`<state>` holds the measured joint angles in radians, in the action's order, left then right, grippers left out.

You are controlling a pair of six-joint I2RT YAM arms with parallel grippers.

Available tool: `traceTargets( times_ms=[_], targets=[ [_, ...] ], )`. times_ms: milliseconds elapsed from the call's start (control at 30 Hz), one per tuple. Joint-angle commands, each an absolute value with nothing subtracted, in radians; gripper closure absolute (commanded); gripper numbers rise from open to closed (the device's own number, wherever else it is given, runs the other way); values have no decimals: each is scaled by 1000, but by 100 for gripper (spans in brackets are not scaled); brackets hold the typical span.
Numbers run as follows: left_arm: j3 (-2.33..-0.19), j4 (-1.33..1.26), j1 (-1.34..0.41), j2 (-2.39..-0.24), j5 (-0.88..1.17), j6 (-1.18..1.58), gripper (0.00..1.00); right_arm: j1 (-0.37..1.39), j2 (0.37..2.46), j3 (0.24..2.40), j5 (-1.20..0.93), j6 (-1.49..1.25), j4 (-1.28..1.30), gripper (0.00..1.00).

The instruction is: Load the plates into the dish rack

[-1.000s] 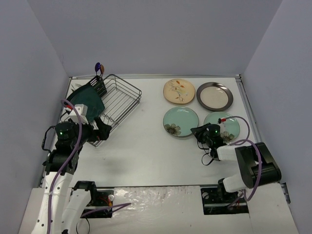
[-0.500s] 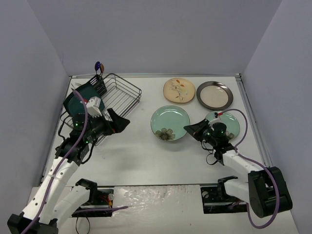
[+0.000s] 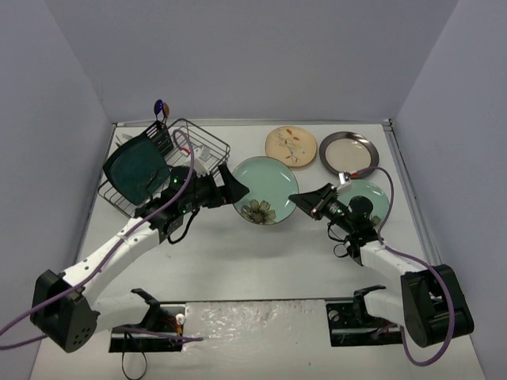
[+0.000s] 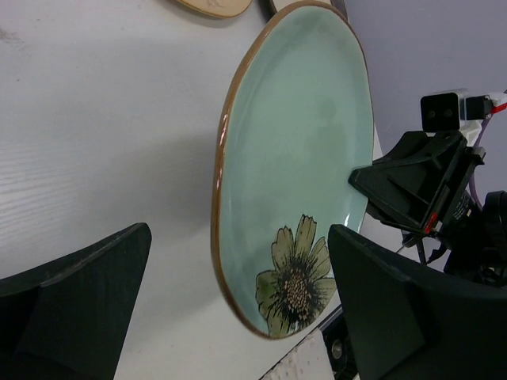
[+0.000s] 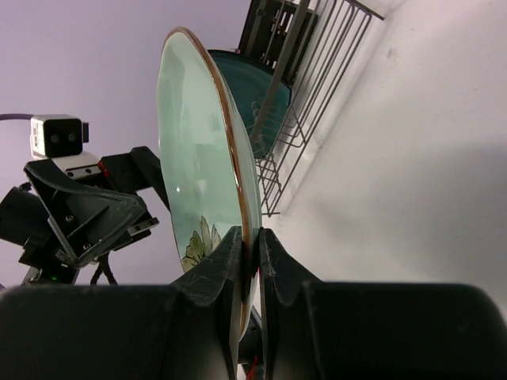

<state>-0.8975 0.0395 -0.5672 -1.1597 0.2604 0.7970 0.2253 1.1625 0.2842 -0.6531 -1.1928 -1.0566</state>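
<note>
From above, a flowered green plate hangs tilted over the tabletop, just right of the dish rack. Left wrist view: the left hand is spread wide, facing the plate's lower rim. Right wrist view: the right hand pinches the plate's edge.

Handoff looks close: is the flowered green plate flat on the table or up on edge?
Neither, it's held in the air. The right claw pinches the flowered green plate by its rim, and both wrist views show it tilted.
</note>
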Motion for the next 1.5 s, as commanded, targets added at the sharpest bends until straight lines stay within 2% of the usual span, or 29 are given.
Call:
traceTargets(
  times_ms=[0, 167, 233, 333, 433, 533, 567, 633, 667, 767, 900, 1033, 1300, 1467],
  targets=[
    [-988, -98, -611, -1195, 228, 832, 17, 235, 1129, 364, -714, -1251, -1314, 100],
    [-989, -125, -633, -1220, 224, 850, 45, 235, 1139, 354, -721, -1268, -1352, 100],
    [-988, -128, -639, -1224, 227, 854, 59, 235, 1143, 351, -724, -1272, -1360, 100],
    [-980, -130, -641, -1212, 220, 855, 87, 235, 1145, 346, -721, -1260, -1356, 100],
    [-983, -106, -641, -1181, 197, 837, 100, 234, 1147, 342, -718, -1240, -1337, 100],
    [-996, -59, -638, -1144, 162, 793, 100, 233, 1142, 343, -716, -1187, -1270, 98],
    [-1002, -45, -637, -1135, 153, 773, 100, 233, 1139, 344, -713, -1162, -1242, 93],
    [-1016, -20, -635, -1118, 143, 734, 100, 233, 1131, 345, -707, -1118, -1189, 80],
    [-1026, -10, -634, -1111, 141, 715, 100, 233, 1127, 346, -705, -1101, -1165, 70],
    [-1063, 62, -627, -1102, 140, 629, 100, 233, 1121, 361, -702, -1039, -1089, 31],
    [-1137, 167, -601, -1089, 125, 496, 100, 234, 1101, 394, -677, -921, -925, 9],
    [-1256, 345, -538, -1072, 76, 306, 100, 230, 1072, 431, -666, -806, -772, 1],
    [-1600, 671, -397, -1135, -130, -160, 100, 230, 1040, 436, -662, -719, -695, 0],
    [-1651, 651, -281, -1199, -134, -385, 100, 231, 1042, 432, -681, -704, -687, 0]
  ],
)
